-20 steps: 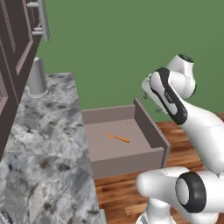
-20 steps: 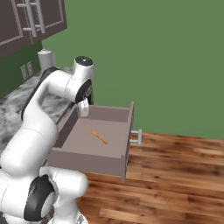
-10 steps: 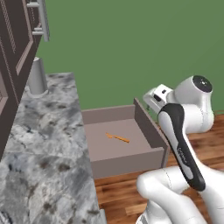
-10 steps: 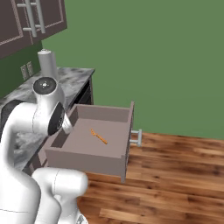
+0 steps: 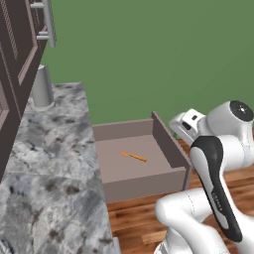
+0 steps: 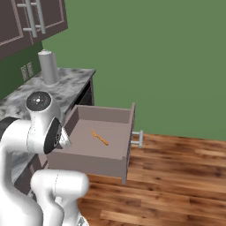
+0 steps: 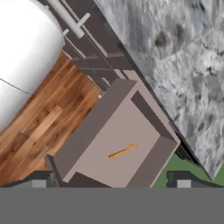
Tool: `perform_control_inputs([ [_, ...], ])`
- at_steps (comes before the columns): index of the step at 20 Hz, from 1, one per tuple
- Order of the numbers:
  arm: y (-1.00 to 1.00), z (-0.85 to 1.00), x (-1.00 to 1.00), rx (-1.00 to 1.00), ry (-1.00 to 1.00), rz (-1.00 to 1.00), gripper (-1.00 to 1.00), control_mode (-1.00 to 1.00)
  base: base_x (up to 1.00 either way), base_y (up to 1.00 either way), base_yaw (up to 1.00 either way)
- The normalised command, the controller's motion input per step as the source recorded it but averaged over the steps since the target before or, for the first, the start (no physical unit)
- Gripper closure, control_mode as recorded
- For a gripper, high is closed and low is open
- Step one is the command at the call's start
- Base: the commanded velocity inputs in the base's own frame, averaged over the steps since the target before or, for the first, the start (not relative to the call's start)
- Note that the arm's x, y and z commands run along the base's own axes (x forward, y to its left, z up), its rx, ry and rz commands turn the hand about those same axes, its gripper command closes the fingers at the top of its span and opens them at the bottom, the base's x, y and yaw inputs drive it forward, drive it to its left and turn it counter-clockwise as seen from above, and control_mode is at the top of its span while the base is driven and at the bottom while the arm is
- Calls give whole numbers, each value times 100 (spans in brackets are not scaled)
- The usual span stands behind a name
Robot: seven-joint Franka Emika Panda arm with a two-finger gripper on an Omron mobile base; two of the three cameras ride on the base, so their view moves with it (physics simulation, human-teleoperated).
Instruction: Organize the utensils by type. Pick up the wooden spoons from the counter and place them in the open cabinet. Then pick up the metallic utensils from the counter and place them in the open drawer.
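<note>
The mauve-brown drawer (image 5: 171,149) (image 6: 126,132) (image 7: 83,135) stands pulled out from under the marbled counter (image 5: 49,163) (image 6: 75,81) (image 7: 183,65). One slim orange utensil lies alone on the drawer's flat bottom. My gripper (image 7: 111,180) hangs high above the drawer and looks down on it, open, with nothing between its fingertips (image 7: 41,179). The arm is folded back close to the base. The wooden spoons are out of view. Dark wall cabinets (image 5: 20,59) (image 6: 31,22) hang above the counter; I cannot tell whether one is open.
A grey upright cylinder (image 5: 42,87) (image 6: 48,66) stands at the counter's far end against the green wall. Closed drawer fronts with a bar handle (image 7: 70,19) run below the counter. Wooden floor (image 6: 176,176) stretches to the right of the drawer.
The arm has pulled back from over the drawer and folded toward the base. The orange utensil has stayed in the drawer. The jaws have stayed open.
</note>
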Motion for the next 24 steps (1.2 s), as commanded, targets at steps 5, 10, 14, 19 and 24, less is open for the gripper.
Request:
perform_control_inputs([
  [5, -6, -4, -27, 0, 0, -2, -100, -100, 0, 0, 0],
  [10, -4, -6, -44, 0, -2, -2, -100, -100, 0, 0, 0],
  [14, 0, -1, -13, 0, -1, 0, -100, 100, -44, -3, -3],
  [19, 0, 0, 0, 0, 0, 0, -100, 100, -73, -14, -21],
  [24, 0, 0, 0, 0, 0, 0, -100, 100, -54, -26, -48],
])
